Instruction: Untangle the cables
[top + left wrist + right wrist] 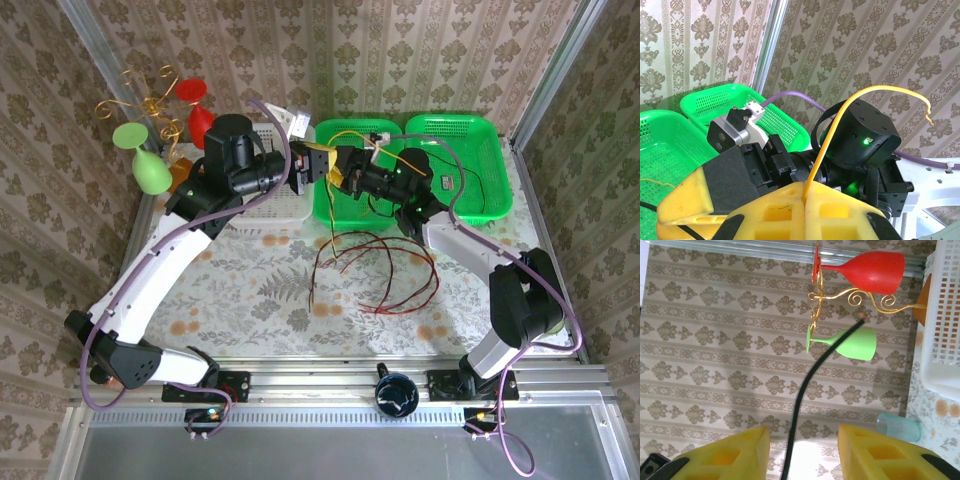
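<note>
Walls (400, 50) on three sides: beige paper panels with a repeating brown damask motif, evenly lit. Aluminium posts (558, 70) stand at the rear corners. Tabletop (250, 290) under a pale floral cloth, aluminium rail (330, 380) along the near edge.

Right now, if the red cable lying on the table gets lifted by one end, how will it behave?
Probably floppy: the red cable lies in loose curls on the table. Likely very light, since it is so thin. Its loops cross each other, so they may snag and drag along.
</note>
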